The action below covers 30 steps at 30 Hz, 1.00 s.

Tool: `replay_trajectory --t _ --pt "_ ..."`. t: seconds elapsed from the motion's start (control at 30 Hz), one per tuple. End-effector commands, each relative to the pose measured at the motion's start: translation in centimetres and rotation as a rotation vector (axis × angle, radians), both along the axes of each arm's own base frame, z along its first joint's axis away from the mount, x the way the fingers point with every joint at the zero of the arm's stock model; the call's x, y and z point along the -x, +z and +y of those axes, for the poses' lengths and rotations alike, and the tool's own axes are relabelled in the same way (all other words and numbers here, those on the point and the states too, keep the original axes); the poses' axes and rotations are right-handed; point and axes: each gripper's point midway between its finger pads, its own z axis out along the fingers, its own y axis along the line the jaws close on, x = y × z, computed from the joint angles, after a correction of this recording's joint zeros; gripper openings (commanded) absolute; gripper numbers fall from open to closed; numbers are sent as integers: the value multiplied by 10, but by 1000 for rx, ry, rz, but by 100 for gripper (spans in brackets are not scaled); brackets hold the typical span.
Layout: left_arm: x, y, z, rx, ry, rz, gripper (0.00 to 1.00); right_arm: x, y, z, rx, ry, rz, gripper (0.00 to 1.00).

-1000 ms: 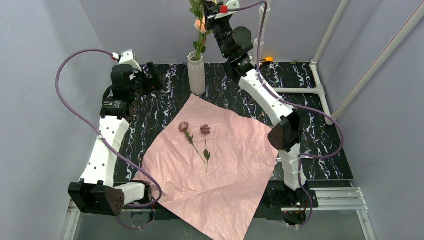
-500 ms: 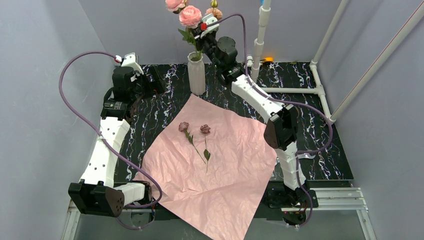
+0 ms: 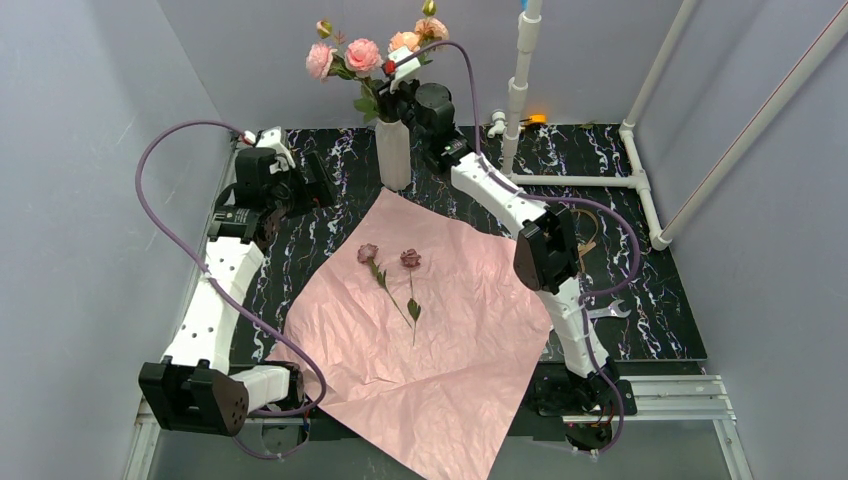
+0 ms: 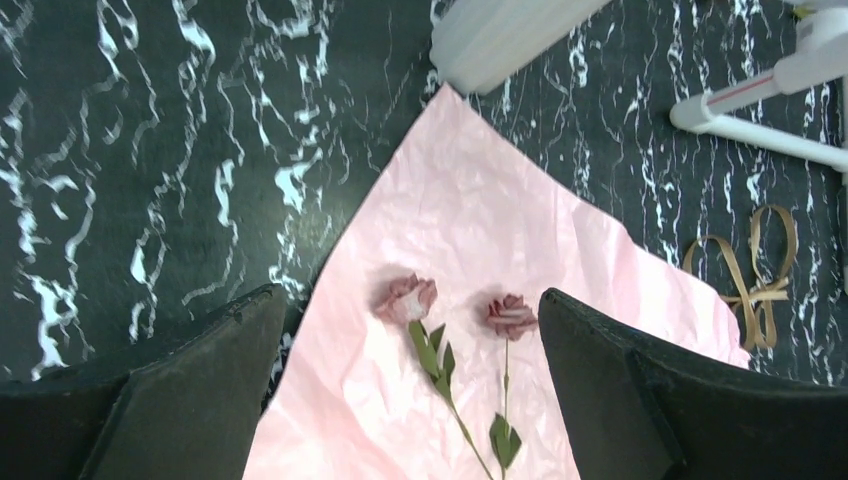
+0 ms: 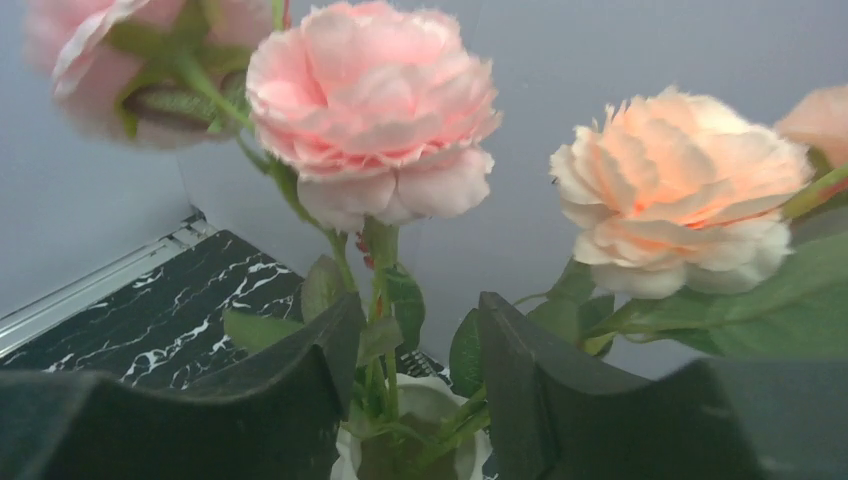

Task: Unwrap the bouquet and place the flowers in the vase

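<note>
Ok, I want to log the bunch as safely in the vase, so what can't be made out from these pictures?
Stem depth: hidden inside the vase, every view.
Vase body: right wrist view shows only the rim behind the right fingers; left wrist view cuts it at the top edge.
Far-left pink rose: right wrist view, blurred, cropped.
Ribbon: top view, too small to trace.

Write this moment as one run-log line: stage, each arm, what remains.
stage: flowers in vase | right jaws: open around stems | left jaws: open, empty | remaining: two roses on pink paper
</note>
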Motion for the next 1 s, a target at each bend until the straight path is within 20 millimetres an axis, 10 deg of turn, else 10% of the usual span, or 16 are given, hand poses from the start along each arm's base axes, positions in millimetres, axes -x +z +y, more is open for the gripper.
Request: replay_trajectory --t 0.0,0.4,0.77,0.97 --pt "35 -24 -11 89 -19 128 97 11 73 -17 -116 -34 -103 60" --pt "98 -127 -37 231 -34 525 76 71 126 -50 -125 41 -101 81" --pt "59 -171 -56 183 59 660 64 151 113 -108 -21 59 -26 81" --pt "42 -179 -80 120 31 650 62 189 69 -139 69 37 97 81"
